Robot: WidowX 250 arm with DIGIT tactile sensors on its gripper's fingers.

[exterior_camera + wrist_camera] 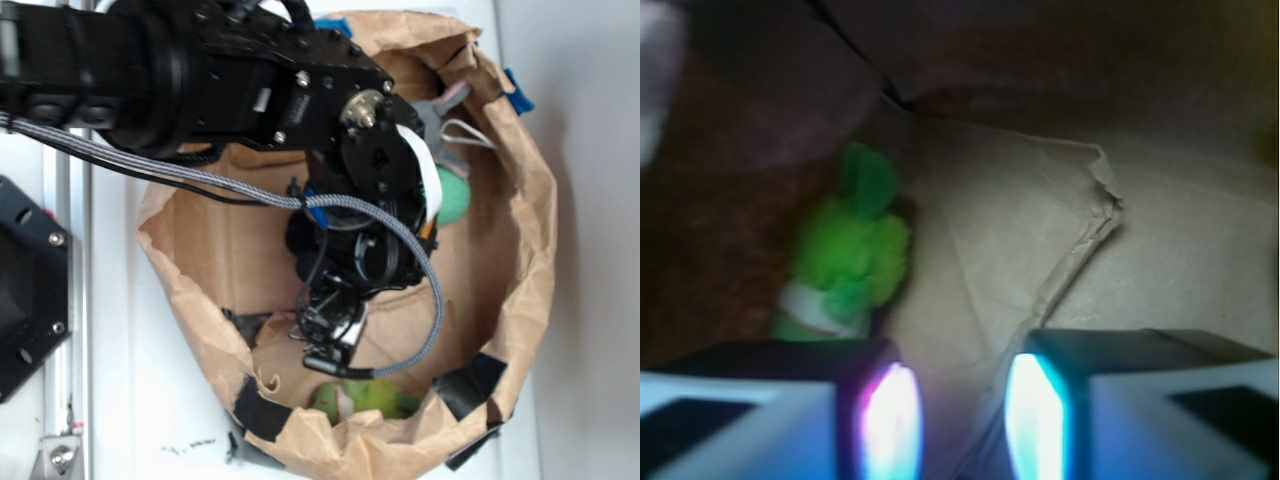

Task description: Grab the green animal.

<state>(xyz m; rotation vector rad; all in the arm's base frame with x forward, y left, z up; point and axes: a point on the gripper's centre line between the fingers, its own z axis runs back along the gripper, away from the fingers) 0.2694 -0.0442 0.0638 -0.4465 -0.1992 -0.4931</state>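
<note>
while end effector (962, 420) gapes, green animal (850, 250) apart

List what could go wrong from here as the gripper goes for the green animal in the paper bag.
1. In the wrist view the green animal sits left of the gap of the open gripper, against the paper bag wall; closing now would likely pinch only paper.
2. The crumpled fold in the bag floor could catch a finger.
3. The teal-green ball lies nearby in the bag; it could be mistaken for the target.
</note>
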